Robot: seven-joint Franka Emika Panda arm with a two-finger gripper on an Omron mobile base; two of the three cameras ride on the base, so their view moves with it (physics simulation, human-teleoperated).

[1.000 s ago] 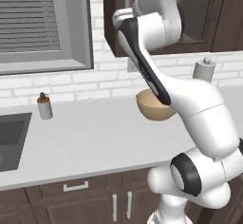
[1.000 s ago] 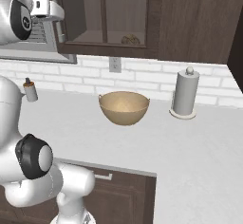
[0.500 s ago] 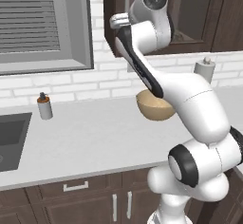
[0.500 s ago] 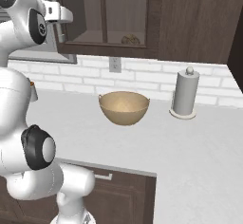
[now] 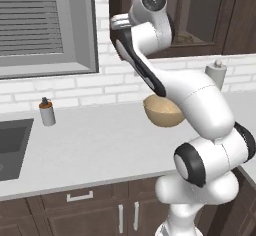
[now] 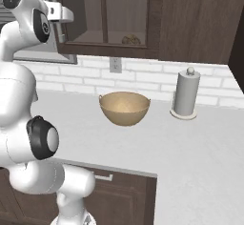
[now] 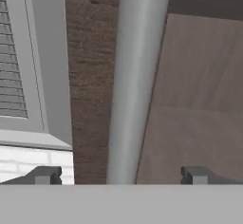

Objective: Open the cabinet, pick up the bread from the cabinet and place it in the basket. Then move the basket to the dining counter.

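A white robot arm reaches up to a dark wooden wall cabinet (image 6: 128,19) in a rendered kitchen, its claw (image 7: 121,174) spread wide with the two dark fingertips (image 7: 45,174) standing on either side of the cabinet's long silver handle (image 7: 135,76); the handle runs straight ahead between the fingers, and whether either tip touches it cannot be told. Nothing is held. Directly beyond the claw is the brown wood of the cabinet door frame, with the glass panel to one side of the handle and a grey-framed window (image 5: 47,27) with slatted blinds to the other. Well below the claw stretches the pale kitchen counter (image 6: 190,148), backed by a white brick wall, with dark lower drawer fronts beneath it. On that counter, down and off to the claw's right, sits the tan round basket (image 6: 124,107), upright and open-topped. Further right of the basket, near the wall, stands a grey paper towel holder (image 6: 185,94). Behind the glass, to the right of the claw and at roughly its height, the small dark-brown bread (image 6: 131,39) rests on the cabinet shelf. Far below and to the claw's left, a small bottle (image 5: 47,112) stands on the counter beside the edge of a dark sink (image 5: 12,145). A wall socket (image 6: 115,65) sits on the brick just under the cabinet.
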